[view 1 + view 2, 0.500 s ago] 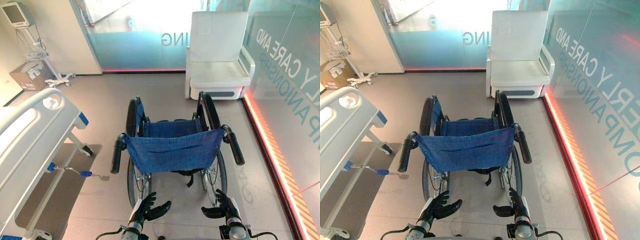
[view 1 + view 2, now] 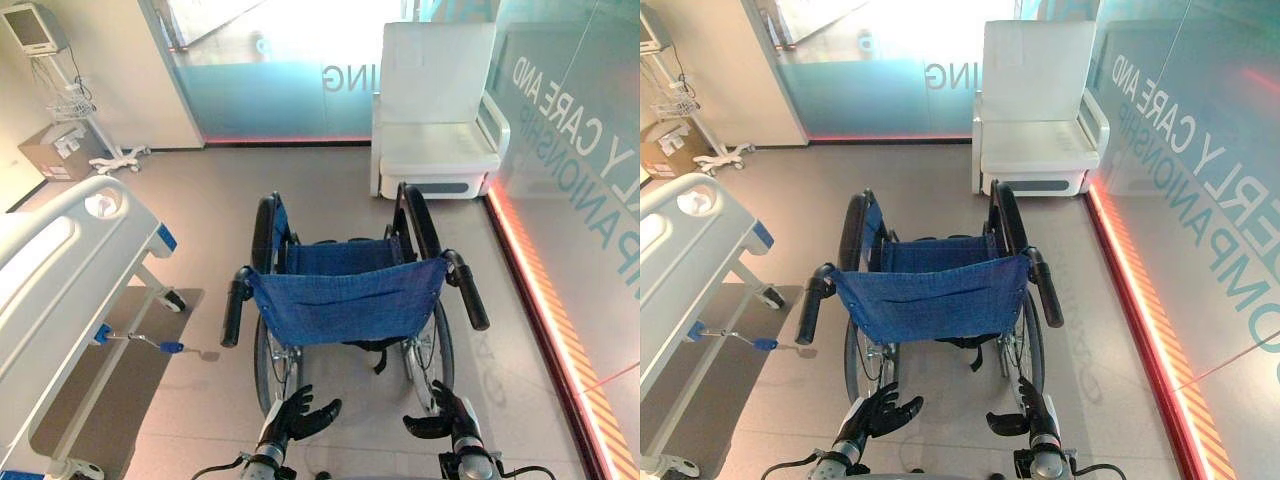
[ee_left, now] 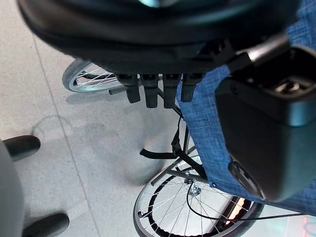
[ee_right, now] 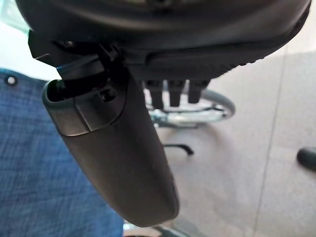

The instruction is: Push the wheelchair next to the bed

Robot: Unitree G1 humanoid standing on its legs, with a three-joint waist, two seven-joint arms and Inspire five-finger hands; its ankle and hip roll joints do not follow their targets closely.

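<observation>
A wheelchair (image 2: 345, 300) with a blue cloth back and seat stands in the middle of the floor, facing away from me. Its two black push handles (image 2: 236, 305) (image 2: 468, 290) stick back toward me. The white bed (image 2: 60, 270) lies at the left, a gap of floor between it and the chair. My left hand (image 2: 295, 415) hangs open low behind the left wheel, touching nothing. My right hand (image 2: 445, 412) is open behind the right wheel, also free. The left wrist view looks past straight fingers (image 3: 148, 94) at the blue back (image 3: 232, 163) and a wheel (image 3: 197, 207).
A white armchair (image 2: 435, 115) stands ahead against the frosted glass wall. A glass wall with a red floor strip (image 2: 545, 310) runs along the right. A monitor stand (image 2: 60, 90) and a cardboard box (image 2: 55, 150) sit at the far left.
Both hands have stayed where they were. The wheelchair and bed stand as before.
</observation>
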